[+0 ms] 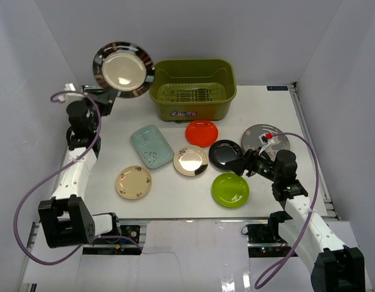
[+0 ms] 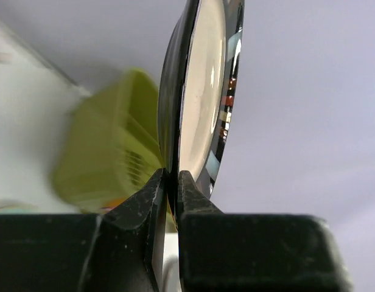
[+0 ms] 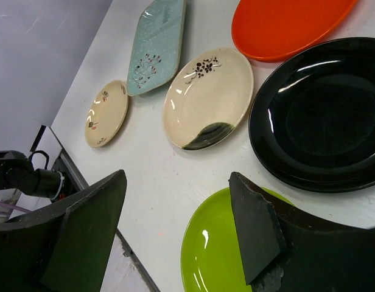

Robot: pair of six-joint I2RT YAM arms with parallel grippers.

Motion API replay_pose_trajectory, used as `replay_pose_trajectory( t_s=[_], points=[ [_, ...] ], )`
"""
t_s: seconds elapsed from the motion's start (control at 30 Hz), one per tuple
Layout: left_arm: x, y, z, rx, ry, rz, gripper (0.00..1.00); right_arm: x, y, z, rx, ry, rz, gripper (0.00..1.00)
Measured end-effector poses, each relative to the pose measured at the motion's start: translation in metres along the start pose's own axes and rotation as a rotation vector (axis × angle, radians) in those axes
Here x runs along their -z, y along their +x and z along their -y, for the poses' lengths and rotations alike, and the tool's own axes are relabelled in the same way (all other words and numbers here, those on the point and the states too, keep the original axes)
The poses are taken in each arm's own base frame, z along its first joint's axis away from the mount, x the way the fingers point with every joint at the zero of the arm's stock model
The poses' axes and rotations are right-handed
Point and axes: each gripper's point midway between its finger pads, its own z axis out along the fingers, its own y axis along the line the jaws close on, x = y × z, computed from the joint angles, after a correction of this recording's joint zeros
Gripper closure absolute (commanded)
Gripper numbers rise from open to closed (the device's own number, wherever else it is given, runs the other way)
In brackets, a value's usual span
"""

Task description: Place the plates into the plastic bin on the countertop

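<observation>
Left claw (image 2: pixel 171 182) of mine is nipped narrow on the lower rim of the black-rimmed cream plate (image 1: pixel 122 69). I hold it on edge, high in the air, up and left of the bin. By my reckoning that lets it pass over the wall without catching. My right claw (image 3: pixel 175 182) hangs wide and holds nothing. It sits low over the far edge of the lime green plate (image 1: pixel 230 189), which I judge to be my next pick.

Beneath lies the white countertop (image 1: pixel 175 191). At its far edge stands the olive-green plastic bin (image 1: pixel 175 104), with no plate in it that I can see. Seven plates lie flat in front of it, within reach of either arm. Besides the green one there are the pale teal plate (image 1: pixel 151 145), the grey patterned plate (image 1: pixel 259 135), the glossy black plate (image 1: pixel 224 153), the red plate (image 1: pixel 201 132), the cream-brown plate (image 1: pixel 190 161) and the beige floral plate (image 1: pixel 133 182).
</observation>
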Motion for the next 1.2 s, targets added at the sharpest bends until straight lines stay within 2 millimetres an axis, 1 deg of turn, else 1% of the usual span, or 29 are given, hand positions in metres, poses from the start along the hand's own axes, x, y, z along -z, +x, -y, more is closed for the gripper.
replay_pose_trajectory(
  t_s=[0.03, 0.1, 0.13, 0.17, 0.23, 0.3, 0.37, 0.4, 0.47, 0.53, 0.6, 0.67, 0.7, 0.77, 0.8, 0.87, 0.97, 1.0, 1.03, 1.1, 1.13, 1.2],
  points=[
    [-0.006, 0.011, 0.021, -0.016, 0.048, -0.031, 1.0, 0.0, 0.0, 0.0, 0.0, 0.0, 0.002, 0.26],
    [-0.025, 0.032, 0.07, -0.058, 0.147, -0.097, 1.0, 0.001, -0.001, 0.0, 0.002, 0.005, 0.006, 0.26],
    [-0.035, 0.043, 0.087, -0.071, 0.183, -0.128, 1.0, 0.001, -0.002, 0.0, 0.004, 0.01, 0.01, 0.26],
    [-0.046, 0.059, 0.104, -0.089, 0.22, -0.17, 1.0, 0.002, -0.003, -0.001, 0.007, 0.012, 0.016, 0.26],
    [-0.07, 0.088, 0.12, -0.119, 0.255, -0.237, 1.0, 0.004, -0.005, -0.001, 0.015, 0.018, 0.03, 0.26],
    [-0.095, 0.12, 0.124, -0.153, 0.261, -0.306, 1.0, 0.006, -0.007, -0.002, 0.021, 0.025, 0.041, 0.26],
    [-0.12, 0.154, 0.114, -0.183, 0.246, -0.375, 1.0, 0.008, -0.007, -0.003, 0.024, 0.032, 0.045, 0.26],
    [-0.132, 0.171, 0.105, -0.194, 0.228, -0.413, 1.0, 0.008, -0.007, -0.003, 0.023, 0.037, 0.047, 0.26],
    [-0.155, 0.209, 0.077, -0.222, 0.172, -0.495, 1.0, 0.01, -0.007, -0.003, 0.022, 0.043, 0.047, 0.26],
    [-0.174, 0.242, 0.045, -0.239, 0.109, -0.56, 1.0, 0.011, -0.005, -0.002, 0.02, 0.054, 0.041, 0.26],
    [-0.189, 0.264, 0.017, -0.226, 0.049, -0.595, 1.0, 0.013, -0.004, -0.001, 0.021, 0.063, 0.039, 0.26],
    [-0.199, 0.277, -0.003, -0.245, 0.023, -0.613, 1.0, 0.014, -0.003, 0.0, 0.022, 0.068, 0.036, 0.26],
    [-0.201, 0.282, -0.017, -0.258, -0.013, -0.622, 1.0, 0.015, -0.002, 0.0, 0.022, 0.072, 0.033, 0.26],
    [-0.202, 0.289, -0.039, -0.268, -0.067, -0.644, 1.0, 0.016, 0.0, 0.001, 0.017, 0.083, 0.028, 0.26],
    [-0.202, 0.292, -0.046, -0.27, -0.084, -0.654, 1.0, 0.016, 0.0, 0.002, 0.016, 0.088, 0.028, 0.26],
    [-0.204, 0.29, -0.049, -0.277, -0.095, -0.655, 1.0, 0.017, 0.001, 0.004, 0.01, 0.103, 0.022, 0.26],
    [-0.208, 0.285, -0.044, -0.305, -0.102, -0.646, 1.0, 0.019, 0.001, 0.012, 0.0, 0.155, 0.019, 0.26],
    [-0.212, 0.284, -0.039, -0.314, -0.092, -0.641, 0.91, 0.02, 0.001, 0.015, -0.004, 0.177, 0.023, 0.26],
    [-0.215, 0.283, -0.037, -0.32, -0.08, -0.635, 0.69, 0.021, -0.001, 0.018, -0.008, 0.203, 0.032, 0.26],
    [-0.218, 0.285, -0.036, -0.321, -0.062, -0.635, 0.42, 0.024, -0.005, 0.027, -0.02, 0.261, 0.058, 0.25],
    [-0.218, 0.286, -0.034, -0.317, -0.052, -0.637, 0.23, 0.025, -0.008, 0.033, -0.031, 0.298, 0.076, 0.25],
    [-0.217, 0.288, -0.032, -0.312, -0.037, -0.649, 0.1, 0.028, -0.012, 0.044, -0.062, 0.366, 0.112, 0.16]
  ],
)
